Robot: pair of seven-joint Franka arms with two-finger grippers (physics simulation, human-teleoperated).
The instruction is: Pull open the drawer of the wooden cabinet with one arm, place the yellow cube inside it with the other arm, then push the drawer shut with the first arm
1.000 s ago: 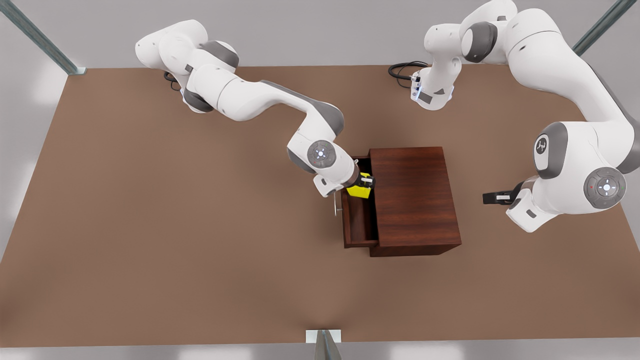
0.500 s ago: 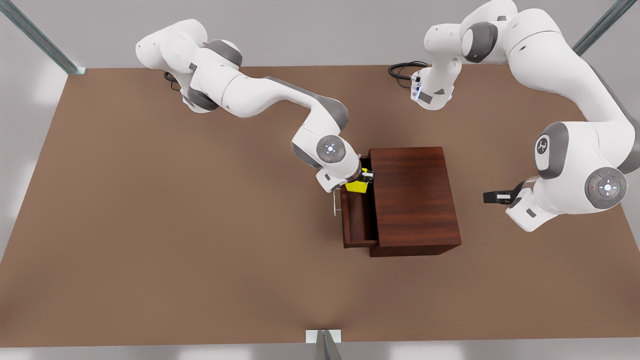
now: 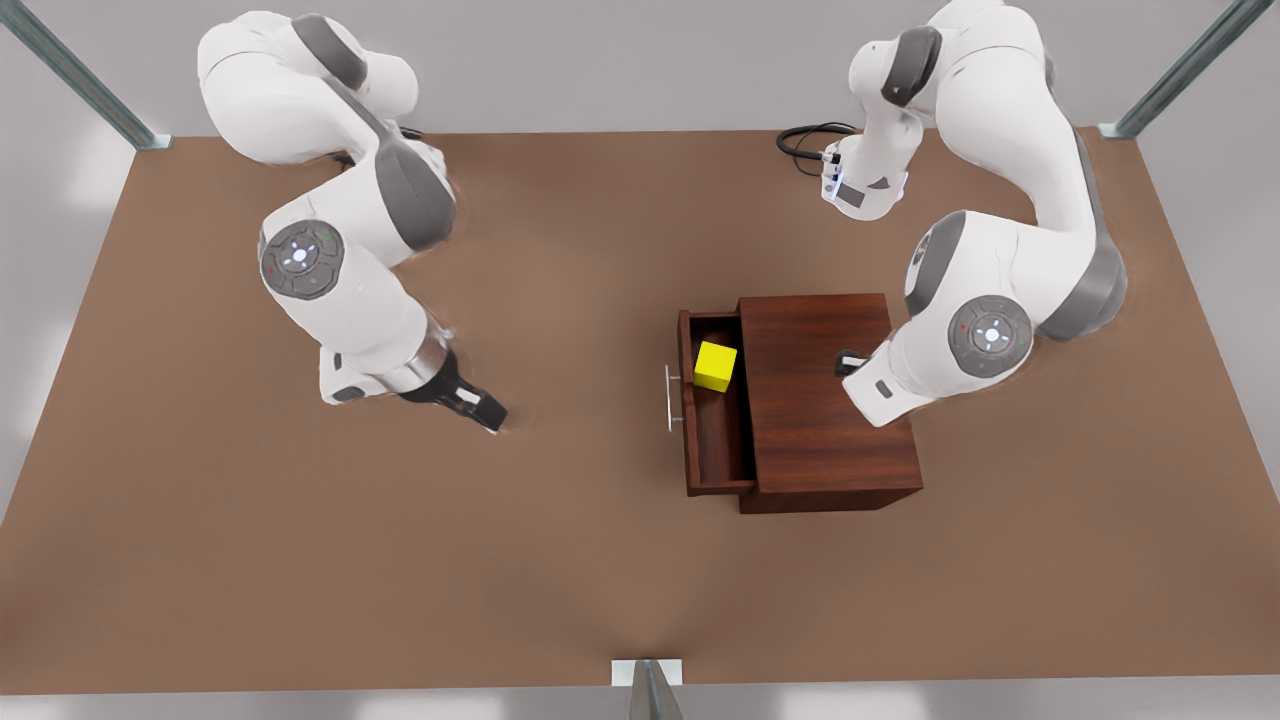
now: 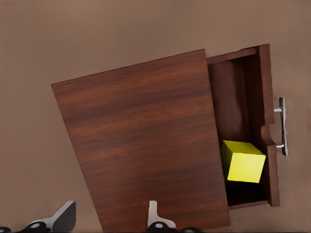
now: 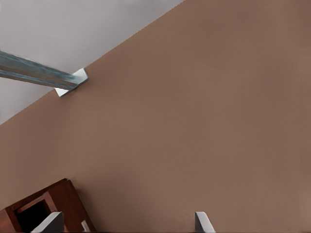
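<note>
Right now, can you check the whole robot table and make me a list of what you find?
Surface: brown table, flat and plain.
Job's things: wooden cabinet; drawer pulled open; yellow cube lying inside it, let go.
Clutter: nothing seen.
Grippers: left gripper open, above the cabinet top; right gripper open, drawing back high over the table, apart from the cabinet.
Cables: black cable beside an arm's base.
Surroundings: metal posts, grey wall.

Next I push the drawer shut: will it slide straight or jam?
Probably straight: the drawer looks stiff and square in the cabinet. The cube rests flat inside, so it likely won't roll. Left gripper hovers over the cabinet, right gripper over the table.
</note>
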